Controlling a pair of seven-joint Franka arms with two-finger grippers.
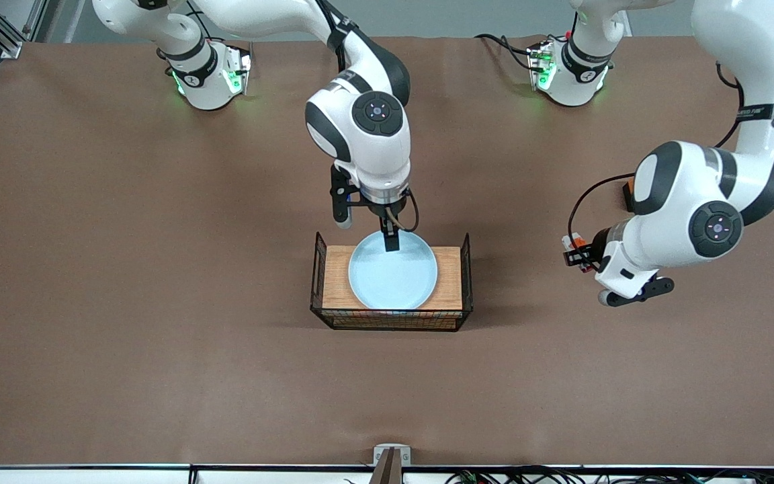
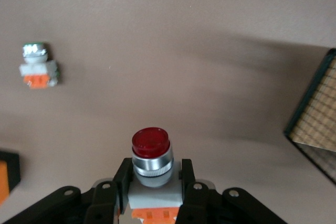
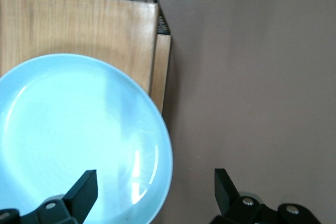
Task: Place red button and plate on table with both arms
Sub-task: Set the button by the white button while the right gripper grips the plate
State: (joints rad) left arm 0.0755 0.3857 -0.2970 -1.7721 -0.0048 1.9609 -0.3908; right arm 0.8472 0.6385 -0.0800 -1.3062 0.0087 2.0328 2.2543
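The pale blue plate (image 1: 394, 272) lies on the wooden-topped wire rack (image 1: 451, 282) in the middle of the brown table (image 1: 158, 302). My right gripper (image 1: 391, 239) is open and straddles the plate's rim farthest from the front camera. In the right wrist view one of its fingers (image 3: 84, 187) is over the plate (image 3: 79, 135) and the other is over the cloth. My left gripper (image 1: 578, 254) is over the table toward the left arm's end, shut on the red button (image 1: 572, 242). In the left wrist view the fingers (image 2: 123, 177) clamp the button's white-grey block (image 2: 152, 195).
A similar orange-and-white block with a pale grey tip (image 2: 38, 66) lies on the cloth near the left gripper. An orange-and-black object (image 2: 5, 174) shows at the edge of the left wrist view. The rack's corner (image 2: 315, 124) shows there too.
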